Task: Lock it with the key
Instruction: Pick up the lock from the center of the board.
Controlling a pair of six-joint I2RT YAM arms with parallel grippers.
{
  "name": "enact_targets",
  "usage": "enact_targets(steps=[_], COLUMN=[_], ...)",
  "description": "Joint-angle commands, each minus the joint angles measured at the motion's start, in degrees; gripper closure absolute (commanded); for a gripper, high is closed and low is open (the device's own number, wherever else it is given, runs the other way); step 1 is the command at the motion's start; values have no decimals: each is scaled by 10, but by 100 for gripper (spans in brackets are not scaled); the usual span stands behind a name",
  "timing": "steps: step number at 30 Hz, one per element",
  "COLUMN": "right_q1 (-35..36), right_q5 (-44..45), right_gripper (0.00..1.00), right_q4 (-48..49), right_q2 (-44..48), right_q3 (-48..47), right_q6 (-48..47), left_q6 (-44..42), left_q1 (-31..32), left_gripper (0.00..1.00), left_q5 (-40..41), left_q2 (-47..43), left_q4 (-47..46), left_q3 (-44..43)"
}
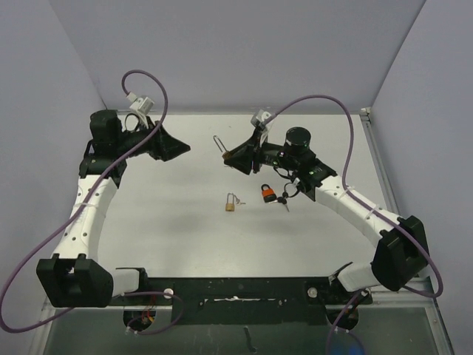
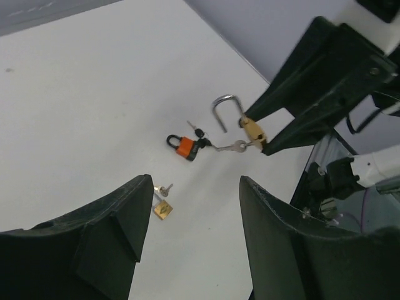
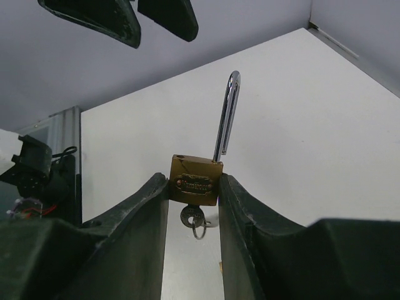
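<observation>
My right wrist camera shows my right gripper (image 3: pixel 194 187) pinching the brass padlock (image 3: pixel 195 180) by its sides. The key (image 3: pixel 192 219) sits in its underside, and the shackle (image 3: pixel 228 112) has one leg out of the body. My left wrist view shows the U side-on, though my right fingers (image 2: pixel 294 94) hide part of the body. My left gripper (image 2: pixel 195 184) is spread, holding nothing. An orange padlock (image 2: pixel 185 147) and a small brass padlock (image 2: pixel 162 210) lie on the table (image 2: pixel 94 94).

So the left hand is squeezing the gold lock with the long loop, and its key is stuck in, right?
Not the left. The right gripper is squeezing the gold lock with the long loop, key stuck in, as the right wrist view shows. The left gripper is open and empty.
</observation>
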State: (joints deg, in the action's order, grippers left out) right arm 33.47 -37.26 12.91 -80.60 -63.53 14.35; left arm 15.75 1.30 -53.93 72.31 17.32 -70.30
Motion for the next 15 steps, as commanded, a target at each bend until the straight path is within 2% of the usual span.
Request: enact_targets(steps=[1,7,12,15], right_q1=[-21,-61,-84,-93], right_q5=[-117,-172,-217,-239], right_gripper=[100,100,100,100], right_q4=[91,216,343,419], right_q2=[61,102,105,90], right_q3=[15,59,77,79], right_q6=[25,130,246,313], left_q6=[-59,-20,-32,-47], left_q1=[73,100,110,143], left_gripper=[45,43,43,42], left_q5=[-56,-104,-114,-129], left_q2=[-9,2,16,14], left_q4=[6,-62,-56,-74], left_q3=[-95,-118,-133,-139])
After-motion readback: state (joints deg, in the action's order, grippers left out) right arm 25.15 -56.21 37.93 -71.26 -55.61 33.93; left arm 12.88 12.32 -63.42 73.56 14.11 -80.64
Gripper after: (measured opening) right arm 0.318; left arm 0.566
